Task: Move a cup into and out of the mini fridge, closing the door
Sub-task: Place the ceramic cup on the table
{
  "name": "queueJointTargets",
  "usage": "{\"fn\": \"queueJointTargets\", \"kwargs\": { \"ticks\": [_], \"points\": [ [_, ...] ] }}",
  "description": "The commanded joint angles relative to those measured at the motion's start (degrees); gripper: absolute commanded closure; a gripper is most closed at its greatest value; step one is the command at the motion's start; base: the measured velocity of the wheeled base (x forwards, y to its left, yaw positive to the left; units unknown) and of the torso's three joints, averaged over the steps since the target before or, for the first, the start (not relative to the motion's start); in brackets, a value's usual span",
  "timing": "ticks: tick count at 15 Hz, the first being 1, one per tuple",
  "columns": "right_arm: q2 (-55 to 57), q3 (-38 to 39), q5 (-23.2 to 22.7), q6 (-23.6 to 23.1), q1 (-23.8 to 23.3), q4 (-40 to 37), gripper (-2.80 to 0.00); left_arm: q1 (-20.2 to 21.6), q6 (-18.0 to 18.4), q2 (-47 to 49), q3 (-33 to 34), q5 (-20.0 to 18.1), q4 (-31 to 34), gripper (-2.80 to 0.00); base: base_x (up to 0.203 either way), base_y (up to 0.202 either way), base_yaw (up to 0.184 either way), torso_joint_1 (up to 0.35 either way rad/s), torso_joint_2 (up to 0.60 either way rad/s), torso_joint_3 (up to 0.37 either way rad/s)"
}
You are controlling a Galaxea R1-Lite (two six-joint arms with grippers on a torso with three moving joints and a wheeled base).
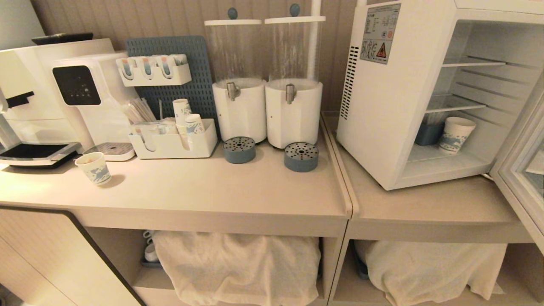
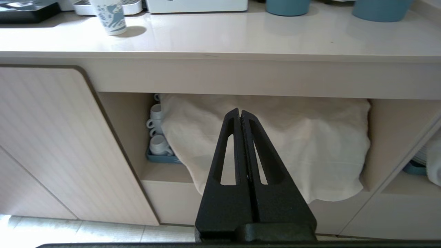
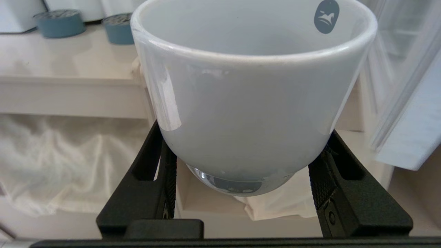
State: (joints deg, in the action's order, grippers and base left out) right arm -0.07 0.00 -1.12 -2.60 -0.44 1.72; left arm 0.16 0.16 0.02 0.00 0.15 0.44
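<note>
My right gripper (image 3: pixel 241 179) grips the cup (image 3: pixel 253 103), one black finger (image 3: pixel 155 179) pressed to each side of its lower wall, so the white ceramic bowl fills my right wrist view. The cup sits upright between them, mouth open to the top, with a small blue mark (image 3: pixel 326 16) on the inside of its far wall. I hold it below the level of the counter (image 1: pixel 255 187) that carries the mini fridge (image 1: pixel 403 106), out in front of the shelf space under that counter.

The mini fridge stands on the right-hand section of the counter with its door (image 1: pixel 522 170) swung wide open toward me, the glass panel reaching past the counter's front edge. Inside, on the fridge's floor, a patterned paper cup (image 1: pixel 457 134) stands just beside a dark blue container (image 1: pixel 429 134); I can't quite tell whether the two touch.

My left gripper (image 2: pixel 240 115) is clenched on nothing, its two fingers pressed flat together, pointing at a white cloth (image 2: pixel 293 144) draped in the open shelf under the counter, well to the left of the fridge. Beside that cloth a few small white cups (image 2: pixel 158 137) are stacked on a blue tray (image 2: pixel 162 159).

Left of the fridge stand two drink dispensers (image 1: pixel 267 85), and far left of it a lone paper cup (image 1: pixel 94 168) near the counter's front.
</note>
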Motion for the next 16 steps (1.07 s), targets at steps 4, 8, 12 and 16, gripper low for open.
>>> {"fn": "queueJointTargets", "kwargs": {
  "ticks": [4, 8, 12, 16],
  "points": [
    [0.07, 1.05, -0.02, 0.05, 0.00, 0.03, 0.00, 0.02, -0.07, -0.02, 0.00, 0.03, 0.00, 0.00, 0.000, 0.111, -0.002, 0.001, 0.00, 0.002],
    [0.07, 1.05, -0.02, -0.04, 0.00, 0.04, 0.00, 0.02, -0.07, -0.02, 0.00, 0.03, 0.00, 0.00, 0.000, 0.193, 0.000, 0.002, 0.00, 0.001],
    [0.07, 1.05, -0.02, 0.05, 0.00, 0.04, 0.00, 0.02, -0.07, -0.02, 0.09, 0.03, 0.00, 0.00, 0.000, 0.193, -0.001, 0.002, 0.00, 0.002],
    [0.07, 1.05, -0.02, 0.05, 0.00, -0.05, 0.00, -0.06, -0.16, -0.02, 0.09, 0.03, 0.00, 0.00, 0.000, 0.193, -0.001, 0.003, 0.00, 0.003]
  ]
}}
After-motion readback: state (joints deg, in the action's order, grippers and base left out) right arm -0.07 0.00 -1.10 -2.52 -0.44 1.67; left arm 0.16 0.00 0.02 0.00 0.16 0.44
